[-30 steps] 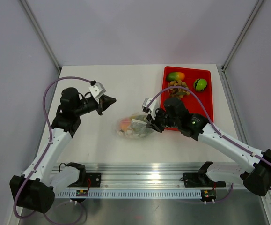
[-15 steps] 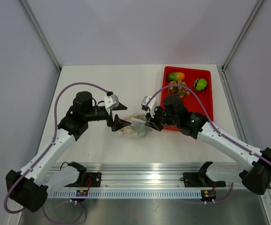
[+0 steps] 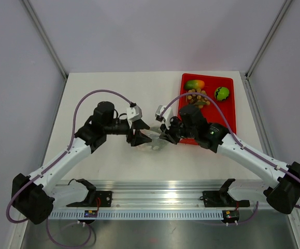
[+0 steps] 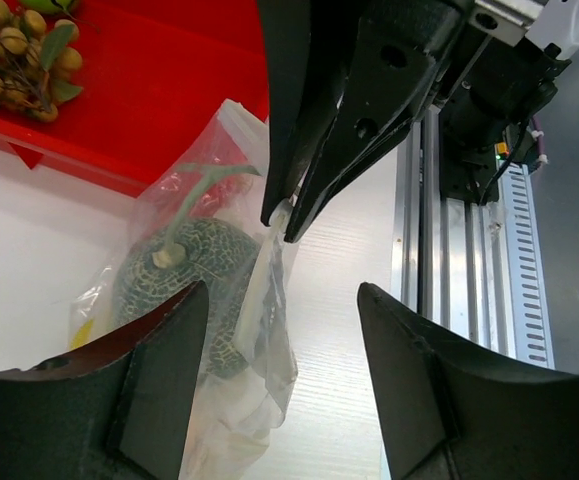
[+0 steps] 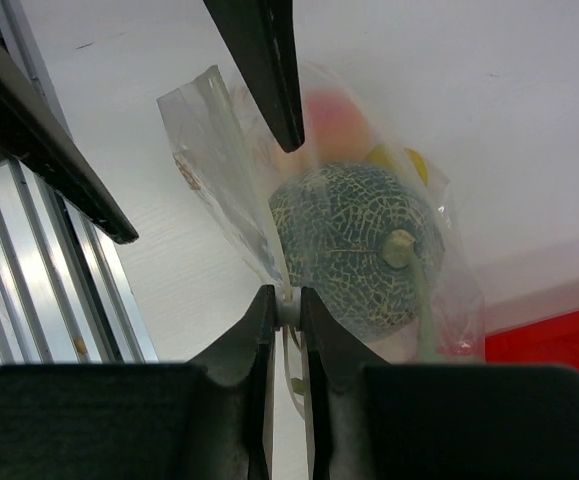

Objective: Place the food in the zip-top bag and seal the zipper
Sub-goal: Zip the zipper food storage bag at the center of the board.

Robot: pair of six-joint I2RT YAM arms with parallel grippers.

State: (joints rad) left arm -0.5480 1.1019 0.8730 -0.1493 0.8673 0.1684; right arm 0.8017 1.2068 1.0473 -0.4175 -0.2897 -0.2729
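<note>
Beside the red tray, the right gripper pinches the zip-top bag; the left gripper gapes wide.

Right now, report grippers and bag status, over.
Right gripper shut on zip-top bag mouth edge. Left gripper open, fingers either side of bag. Melon inside bag; longan cluster, mango, apple on red tray. Nothing seen in the way.

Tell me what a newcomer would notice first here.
The netted melon bulging inside the clear zip-top bag at the table's centre draws the eye first. The right gripper is pinched shut on the bag's edge, while the open left gripper faces it from the other side. At the far right, the red tray holds a mango, a longan cluster and a green apple.
</note>
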